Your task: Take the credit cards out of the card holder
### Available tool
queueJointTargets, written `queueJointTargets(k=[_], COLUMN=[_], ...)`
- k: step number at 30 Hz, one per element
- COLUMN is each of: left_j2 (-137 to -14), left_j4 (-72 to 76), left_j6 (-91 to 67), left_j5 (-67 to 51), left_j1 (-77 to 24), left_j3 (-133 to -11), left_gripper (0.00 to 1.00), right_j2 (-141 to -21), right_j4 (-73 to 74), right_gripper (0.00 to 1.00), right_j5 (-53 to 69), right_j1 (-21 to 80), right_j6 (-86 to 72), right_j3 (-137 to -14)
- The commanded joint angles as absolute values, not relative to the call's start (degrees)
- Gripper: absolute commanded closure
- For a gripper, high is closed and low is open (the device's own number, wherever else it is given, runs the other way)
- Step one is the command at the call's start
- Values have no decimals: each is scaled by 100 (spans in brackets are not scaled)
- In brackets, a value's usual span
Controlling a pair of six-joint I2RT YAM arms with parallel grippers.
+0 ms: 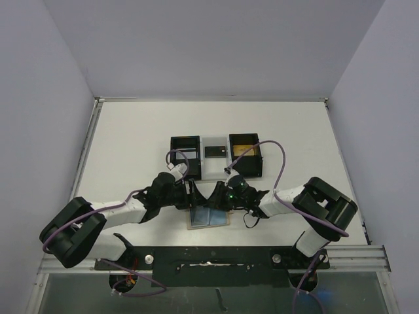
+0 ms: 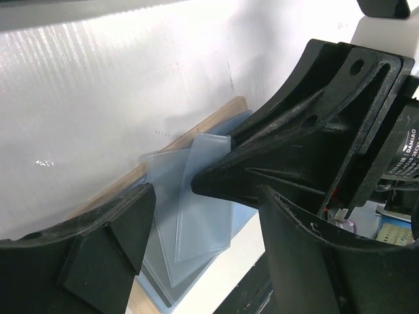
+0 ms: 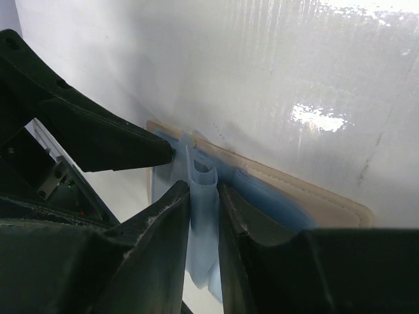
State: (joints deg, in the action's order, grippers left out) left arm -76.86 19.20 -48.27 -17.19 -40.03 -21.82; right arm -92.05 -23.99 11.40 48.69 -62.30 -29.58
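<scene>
White table [image 1: 131, 144] carries the card holder [image 1: 208, 220], which lies open and flat between the arm bases and a black tray [image 1: 185, 156]. Right end effector [image 3: 203, 186] is pinched on a blue-grey panel [image 3: 203, 222] standing up from the holder's inside. Left end effector [image 2: 206, 193] is spread wide just beside it, one fingertip close to that panel, gripping nothing.

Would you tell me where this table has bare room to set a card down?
Bare table lies left of the black three-compartment tray, out to the left edge, and likewise right of it; the strip behind the tray is free too. It is crowded around the open card holder, where the left gripper and right gripper meet.
</scene>
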Motion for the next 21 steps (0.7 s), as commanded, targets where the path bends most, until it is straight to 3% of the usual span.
queueJointTargets(k=[1,12,21], left_j2=[-7829,-8191,-8207], left_j4=[2313,3384,3641], left_j6=[-5106,-5625,-5783], left_j5=[-1783,-2347,-2507], left_j1=[-4025,-4026,-4026], left_j3=[-1778,-1566,-1587], left_gripper=[36,39,40], right_j2=[-9282,-9277,-8920], right_j4=[-2814,-3030,-2827], right_gripper=[74,69,50], right_j5=[1274,1399,1372], right_j1=[4781,4724,4720], right_j6=[-6294,-6370,-6344], right_j3=[-2710,-2609,-2734])
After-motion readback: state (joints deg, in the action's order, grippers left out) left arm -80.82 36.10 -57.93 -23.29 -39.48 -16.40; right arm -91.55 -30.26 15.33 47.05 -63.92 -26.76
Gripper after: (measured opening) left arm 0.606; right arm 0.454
